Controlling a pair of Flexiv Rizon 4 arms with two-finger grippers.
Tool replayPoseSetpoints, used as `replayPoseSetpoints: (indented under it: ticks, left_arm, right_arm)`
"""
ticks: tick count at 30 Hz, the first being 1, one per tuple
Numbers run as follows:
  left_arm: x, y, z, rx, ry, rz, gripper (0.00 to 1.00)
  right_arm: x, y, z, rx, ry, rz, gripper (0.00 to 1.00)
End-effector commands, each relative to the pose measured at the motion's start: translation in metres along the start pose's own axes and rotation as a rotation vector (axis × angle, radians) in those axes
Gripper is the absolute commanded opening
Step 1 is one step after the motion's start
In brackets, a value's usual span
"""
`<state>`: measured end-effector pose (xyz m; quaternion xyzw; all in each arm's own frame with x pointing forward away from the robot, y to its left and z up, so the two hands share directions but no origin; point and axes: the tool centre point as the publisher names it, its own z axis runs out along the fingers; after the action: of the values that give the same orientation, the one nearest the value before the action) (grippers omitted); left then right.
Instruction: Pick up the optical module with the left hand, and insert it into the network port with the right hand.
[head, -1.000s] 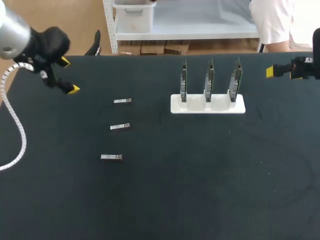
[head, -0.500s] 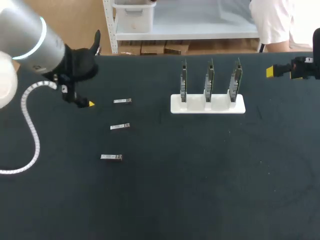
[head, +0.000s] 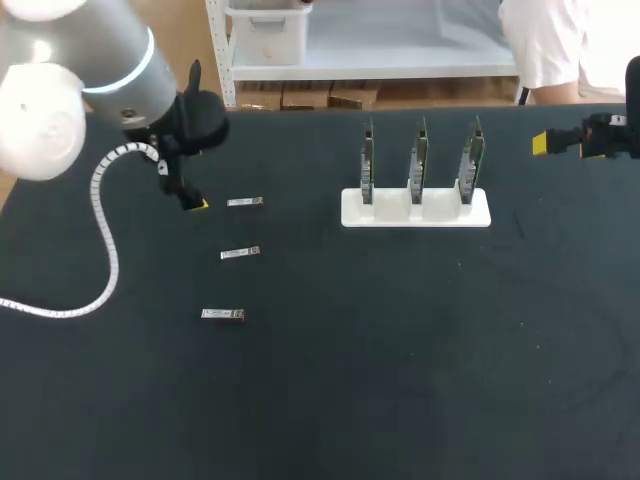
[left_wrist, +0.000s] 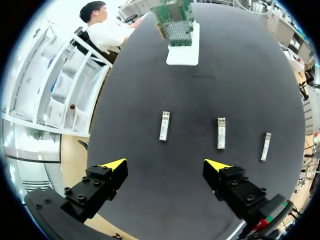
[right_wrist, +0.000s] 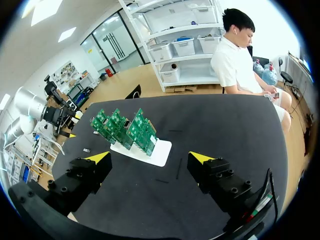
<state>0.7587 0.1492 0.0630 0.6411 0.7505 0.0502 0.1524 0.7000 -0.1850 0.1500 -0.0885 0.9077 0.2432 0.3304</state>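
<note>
Lower the left claw, spread wide and empty, squarely over the module lying flat on the table just ahead of it. Pinch the long sides, not the ends. Leave the right claw, also spread and empty, waiting near the cards.

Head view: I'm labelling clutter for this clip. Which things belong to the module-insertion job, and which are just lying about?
Job in hand:
left gripper, open
far optical module, closest to it
circuit boards in the white stand, presumably bearing the port
right gripper, open

Lying about, probably spare for now:
middle module
front module
white coiled cable trailing from the left arm
</note>
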Motion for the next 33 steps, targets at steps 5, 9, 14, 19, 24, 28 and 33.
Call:
replayPoseSetpoints:
  ticks: [5,9,14,19,24,28,33]
  left_arm:
    - [-0.011,0.006,0.018,0.037,0.030,0.016,1.00]
    - [-0.016,-0.001,0.025,0.053,0.031,0.034,1.00]
    - [-0.016,0.002,0.034,0.082,0.054,0.014,1.00]
    - [-0.016,0.007,0.041,0.100,0.069,-0.006,1.00]
    - [-0.023,0.009,0.046,0.122,0.057,-0.002,1.00]
    - [-0.026,0.008,0.049,0.129,0.050,0.005,1.00]
    - [-0.025,0.007,0.056,0.141,0.049,-0.004,1.00]
  right_arm:
    - [0.000,0.000,0.000,0.000,0.000,0.000,1.00]
    - [0.000,0.000,0.000,0.000,0.000,0.000,1.00]
    - [0.000,0.000,0.000,0.000,0.000,0.000,1.00]
    - [0.000,0.000,0.000,0.000,0.000,0.000,1.00]
    - [0.000,0.000,0.000,0.000,0.000,0.000,1.00]
    - [0.000,0.000,0.000,0.000,0.000,0.000,1.00]
    - [0.000,0.000,0.000,0.000,0.000,0.000,1.00]
